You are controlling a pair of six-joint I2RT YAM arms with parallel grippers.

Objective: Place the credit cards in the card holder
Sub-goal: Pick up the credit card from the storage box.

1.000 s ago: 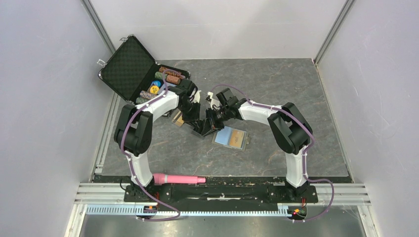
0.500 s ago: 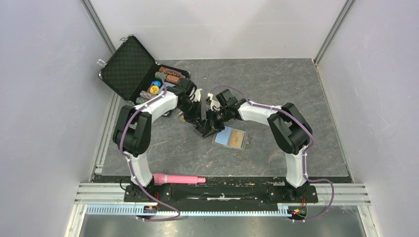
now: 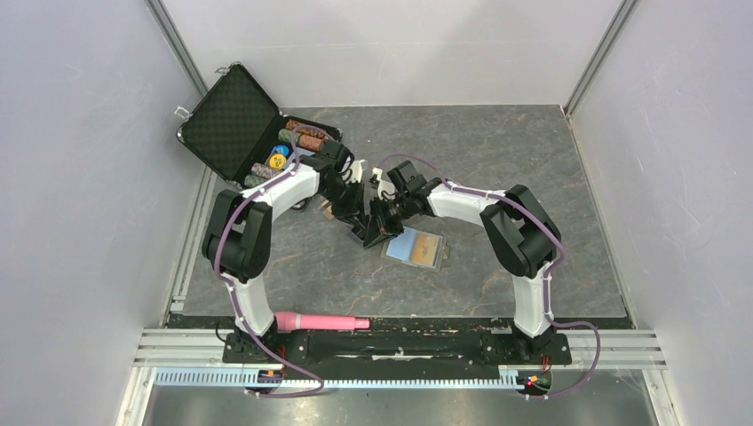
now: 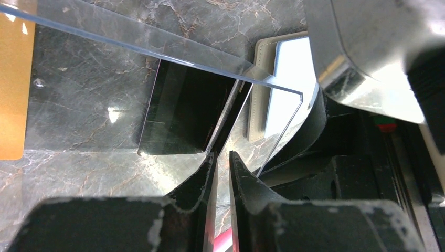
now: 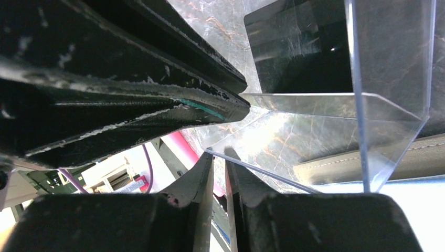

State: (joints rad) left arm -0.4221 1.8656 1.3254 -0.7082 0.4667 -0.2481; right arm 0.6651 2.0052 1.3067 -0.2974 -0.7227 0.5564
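Observation:
A clear plastic card is tilted up off the table between my two grippers, and it also shows in the right wrist view (image 5: pixel 315 131). Its clear edge touches the tips of my right gripper (image 5: pixel 219 157) and meets my left gripper (image 4: pixel 221 155). Both jaws stand almost together. I cannot tell whether either pinches the card. The glossy black card (image 4: pixel 181 110) lies flat under it. The open card holder (image 3: pixel 404 241), light blue inside, lies just right of the grippers (image 3: pixel 366 229) with an orange card (image 3: pixel 428 246) on it.
The open black case (image 3: pixel 233 120) with poker chips (image 3: pixel 297 140) stands at the back left, close behind the left arm. A pink marker (image 3: pixel 320 321) lies near the front edge between the arm bases. Grey walls enclose the table.
The left gripper has shifted slightly right, toward the right gripper. The orange card that lay beside it a second ago is now mostly hidden under it. The holder has not moved.

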